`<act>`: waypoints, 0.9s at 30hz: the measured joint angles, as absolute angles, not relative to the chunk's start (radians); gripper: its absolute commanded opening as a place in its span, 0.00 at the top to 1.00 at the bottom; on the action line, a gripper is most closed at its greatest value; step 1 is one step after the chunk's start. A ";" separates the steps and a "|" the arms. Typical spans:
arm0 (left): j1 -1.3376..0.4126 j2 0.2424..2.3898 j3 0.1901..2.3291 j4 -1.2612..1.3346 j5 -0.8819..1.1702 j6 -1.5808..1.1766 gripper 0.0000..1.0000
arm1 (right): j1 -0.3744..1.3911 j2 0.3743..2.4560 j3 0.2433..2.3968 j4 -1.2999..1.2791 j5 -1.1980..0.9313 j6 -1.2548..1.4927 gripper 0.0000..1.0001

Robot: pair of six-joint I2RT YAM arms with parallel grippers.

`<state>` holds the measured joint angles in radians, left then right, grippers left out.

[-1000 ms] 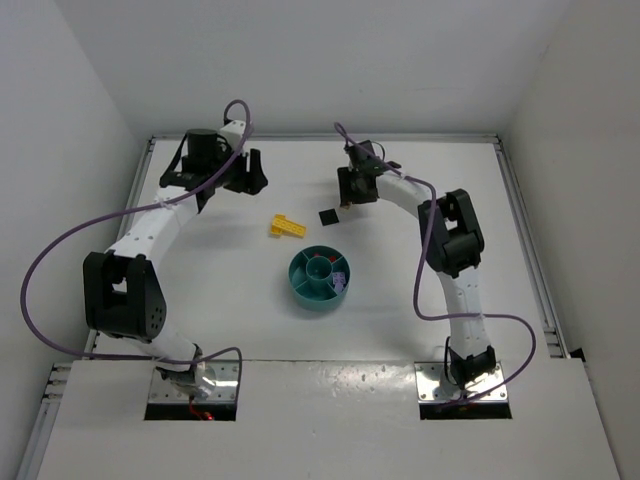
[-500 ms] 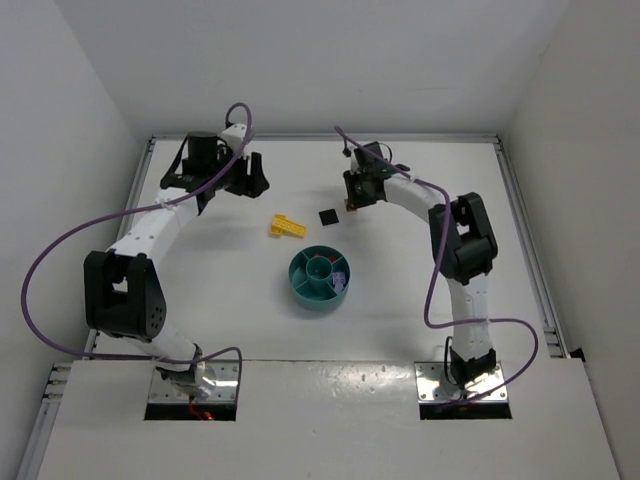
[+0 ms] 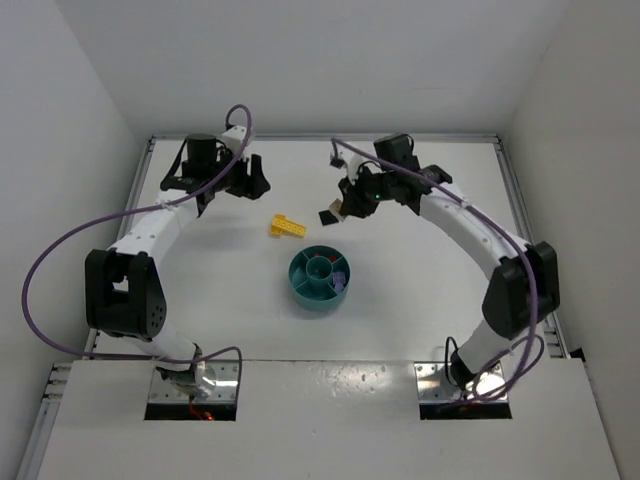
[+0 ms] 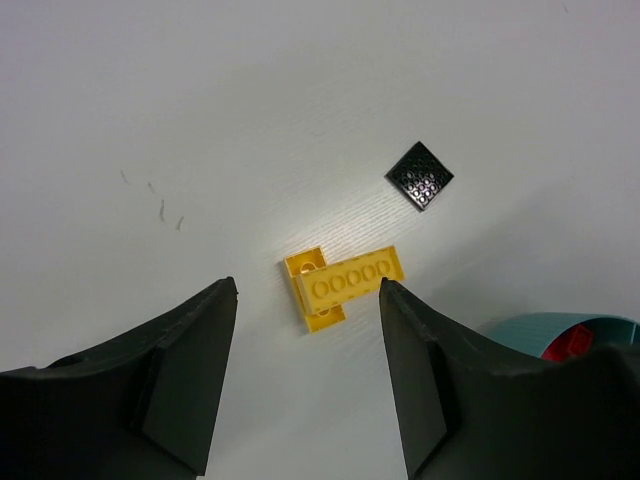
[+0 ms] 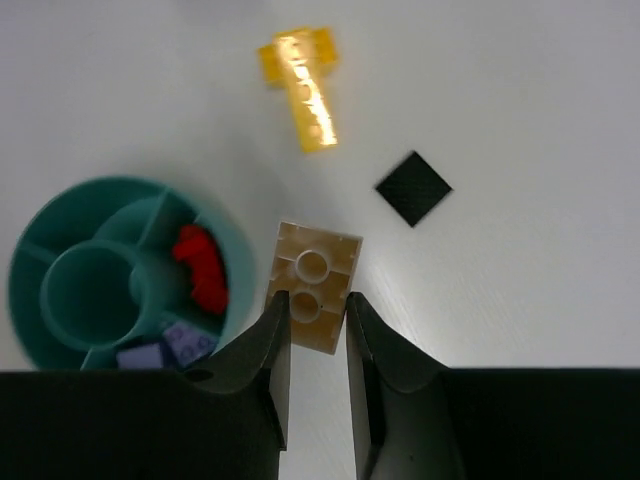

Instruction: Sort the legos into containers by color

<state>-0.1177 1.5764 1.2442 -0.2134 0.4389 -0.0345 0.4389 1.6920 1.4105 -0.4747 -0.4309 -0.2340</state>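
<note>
Dish (image 3: 320, 278) sits mid-table between my two arms; two joined bricks (image 3: 287, 226) lie on the table behind it and to its left; flat square plate (image 3: 327, 216) lies just right of them, apart; my left gripper (image 4: 305, 330) hangs above the joined bricks; my right gripper (image 5: 316, 325) holds a brick (image 5: 313, 284) above the table, right of the plate; two small bricks (image 5: 202, 268) lie in the dish's outer sections.

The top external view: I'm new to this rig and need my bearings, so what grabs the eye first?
The round teal plastic divided dish sits mid-table, red and purple bricks already in its sections. Just beyond it lie the yellow studded bricks and a flat black square tile. The right end effector grips a beige studded brick above the table; the left end effector hangs open over the yellow pieces.
</note>
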 measured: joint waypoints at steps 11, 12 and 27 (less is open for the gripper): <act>-0.118 1.575 1.180 -0.197 0.449 -0.031 0.35 | 0.708 1.527 1.320 -0.704 -0.531 -0.672 1.00; -0.118 1.574 1.174 -0.194 0.449 -0.032 0.35 | 0.723 1.527 1.320 -0.723 -0.530 -0.689 1.00; -0.117 1.505 1.101 -0.186 0.450 -0.035 0.35 | 0.818 1.668 1.391 -0.894 -0.499 -0.756 1.00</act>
